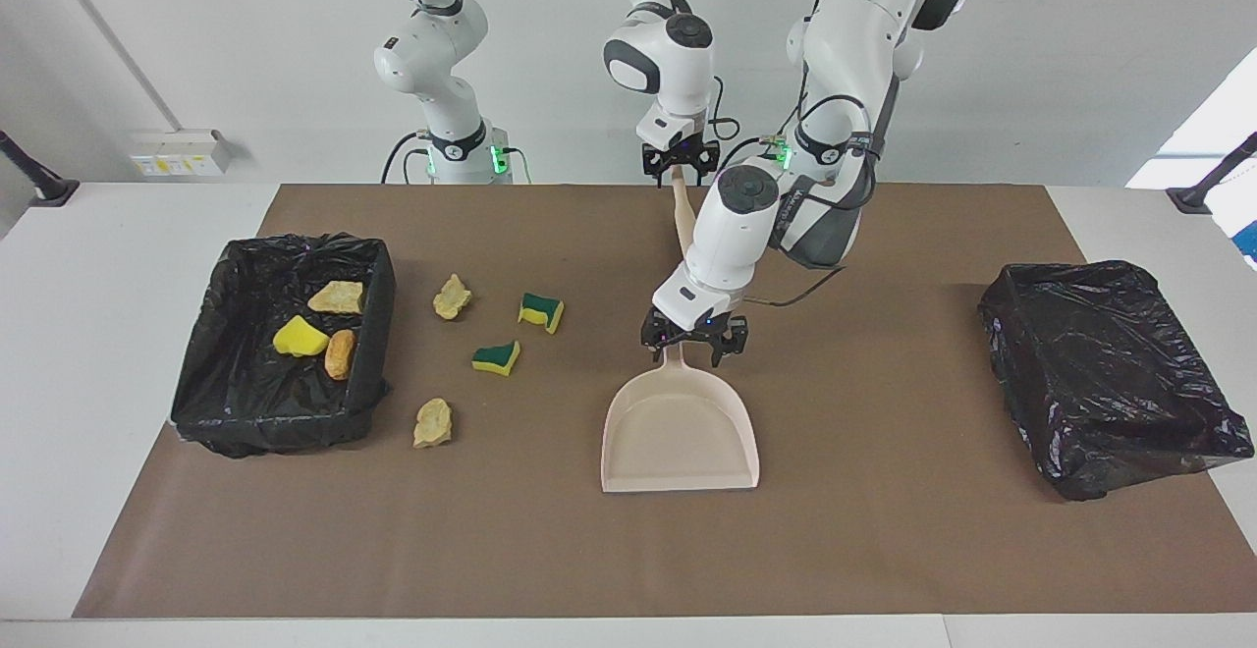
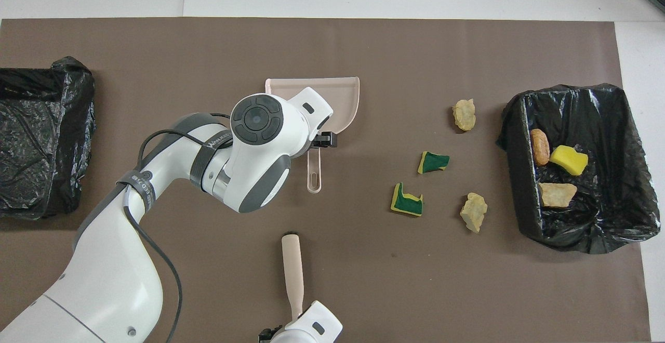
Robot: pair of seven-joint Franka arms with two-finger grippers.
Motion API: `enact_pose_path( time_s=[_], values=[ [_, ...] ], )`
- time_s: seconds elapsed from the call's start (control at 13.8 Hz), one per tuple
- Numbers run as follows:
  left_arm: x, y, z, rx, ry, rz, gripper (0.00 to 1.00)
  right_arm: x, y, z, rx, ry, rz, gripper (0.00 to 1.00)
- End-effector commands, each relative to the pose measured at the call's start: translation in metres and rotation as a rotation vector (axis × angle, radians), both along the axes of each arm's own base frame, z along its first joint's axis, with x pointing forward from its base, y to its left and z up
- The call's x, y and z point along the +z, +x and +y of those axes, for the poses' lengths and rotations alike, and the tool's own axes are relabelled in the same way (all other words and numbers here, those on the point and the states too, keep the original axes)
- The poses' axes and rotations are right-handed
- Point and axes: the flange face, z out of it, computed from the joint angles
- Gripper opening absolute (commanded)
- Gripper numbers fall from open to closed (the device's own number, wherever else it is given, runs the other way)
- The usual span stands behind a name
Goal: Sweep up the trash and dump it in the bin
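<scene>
– Trash (image 1: pixel 496 357): where does it lie, reading the facing view from nine o'clock to three o'clock?
– At nine o'clock stands a black-lined bin (image 1: pixel 295 242) that holds three pieces: a beige wad (image 1: pixel 336 297), a yellow sponge chunk (image 1: pixel 300 337) and an orange-brown lump (image 1: pixel 340 353). Just beside it, toward the centre, four pieces lie loose on the brown mat (image 1: pixel 884 550): a beige wad (image 1: pixel 452 297), two green-and-yellow sponge chunks (image 1: pixel 541 311) and another beige wad (image 1: pixel 432 422).
– And the tools?
– At the centre the dustpan (image 1: pixel 678 432) lies flat and empty, well apart from the loose pieces. The left gripper (image 1: pixel 692 342) is down at its handle, straddling it; whether it has clamped cannot be told. At twelve o'clock the right gripper (image 1: pixel 676 165) sits at the upper end of the brush handle (image 1: pixel 680 216); its grip cannot be told either. At three o'clock a second black-bagged bin (image 1: pixel 1100 373) shows no trash.
– How far along, then?
– By judgement, under half: three pieces binned, four left to sweep and dump, with both tools only now being taken up
</scene>
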Motion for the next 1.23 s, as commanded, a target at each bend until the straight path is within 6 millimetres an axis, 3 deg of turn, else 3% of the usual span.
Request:
enact_pose_path(
  time_s=[0.0,0.14,0.36,0.65,0.87,1.01,1.16],
  values=[
    [0.0,0.0,-0.003,0.002,0.019,-0.015,0.12,0.005,0.002,0.003,-0.025,0.017,0.004,0.0],
    [0.01,0.001,0.001,-0.006,0.03,-0.022,0.0,0.005,0.007,0.005,-0.031,0.018,0.004,0.0],
    [0.019,0.002,0.01,-0.069,0.077,-0.022,0.0,0.011,0.023,-0.007,-0.058,0.005,0.012,0.0],
    [0.022,-0.003,0.033,-0.301,0.172,0.056,0.0,0.025,0.052,-0.047,-0.053,-0.054,0.052,0.0],
    [0.02,-0.004,0.051,-0.446,0.209,0.11,0.02,0.051,0.088,-0.096,-0.008,-0.055,0.073,0.0],
    [0.031,0.003,0.048,-0.43,0.173,0.088,0.17,0.066,0.108,-0.127,0.0,-0.054,0.08,0.0],
    [0.041,0.006,0.042,-0.406,0.114,0.087,0.43,0.078,0.13,-0.161,0.008,-0.051,0.085,0.0]
  ],
)
